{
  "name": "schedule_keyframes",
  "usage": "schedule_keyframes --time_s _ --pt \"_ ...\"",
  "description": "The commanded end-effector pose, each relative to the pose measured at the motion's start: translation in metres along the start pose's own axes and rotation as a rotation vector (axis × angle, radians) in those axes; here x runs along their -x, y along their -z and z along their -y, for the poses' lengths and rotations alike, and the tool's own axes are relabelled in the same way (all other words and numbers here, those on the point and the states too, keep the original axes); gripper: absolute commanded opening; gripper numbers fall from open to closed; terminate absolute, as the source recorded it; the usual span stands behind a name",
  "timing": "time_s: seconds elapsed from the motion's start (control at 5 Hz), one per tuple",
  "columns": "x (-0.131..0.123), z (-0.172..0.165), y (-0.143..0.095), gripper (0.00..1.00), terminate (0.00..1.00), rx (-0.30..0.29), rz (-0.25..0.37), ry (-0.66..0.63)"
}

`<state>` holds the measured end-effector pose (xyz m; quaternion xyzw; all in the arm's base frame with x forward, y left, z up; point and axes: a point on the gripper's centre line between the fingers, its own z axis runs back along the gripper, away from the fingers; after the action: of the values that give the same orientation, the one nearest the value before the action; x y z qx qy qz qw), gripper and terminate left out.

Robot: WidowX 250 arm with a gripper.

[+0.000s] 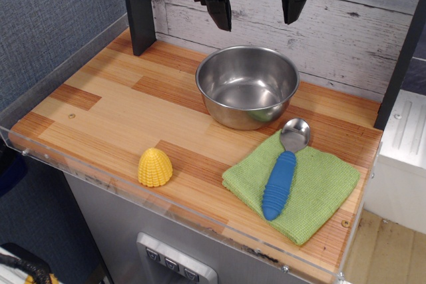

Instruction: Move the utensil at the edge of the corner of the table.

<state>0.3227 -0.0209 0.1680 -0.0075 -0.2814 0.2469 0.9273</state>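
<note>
The utensil, a round shiny steel bowl [247, 86], stands upright and empty on the striped wooden table [113, 108], right of middle toward the back. My black gripper [256, 10] hangs above the bowl's far rim, apart from it. Its two fingers [219, 10] are spread wide and hold nothing.
A spoon with a ribbed blue handle [283, 176] lies on a green cloth [326, 187] at the front right, its head just in front of the bowl. A yellow toy corn [154, 167] stands near the front edge. A dark post [138, 8] rises at the back left.
</note>
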Motion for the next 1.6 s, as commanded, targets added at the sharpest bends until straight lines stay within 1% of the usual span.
schedule_keyframes --time_s 0.0,0.2,0.4,0.6,0.8,1.0,1.2,1.4 --pt "0.000 0.000 0.000 1.00 0.00 0.000 0.000 0.000" --pt "0.000 -0.020 0.007 1.00 0.00 -0.068 -0.016 -0.128" --pt "0.001 -0.031 0.016 1.00 0.00 -0.100 -0.031 -0.231" --pt "0.001 -0.042 0.023 1.00 0.00 -0.142 -0.061 -0.298" --pt "0.002 -0.053 0.032 1.00 0.00 -0.171 -0.073 -0.341" --pt "0.008 -0.063 0.043 1.00 0.00 -0.214 -0.102 -0.391" --pt "0.011 -0.070 0.058 1.00 0.00 -0.230 -0.110 -0.397" --pt "0.009 -0.070 0.071 1.00 0.00 -0.227 -0.124 -0.405"
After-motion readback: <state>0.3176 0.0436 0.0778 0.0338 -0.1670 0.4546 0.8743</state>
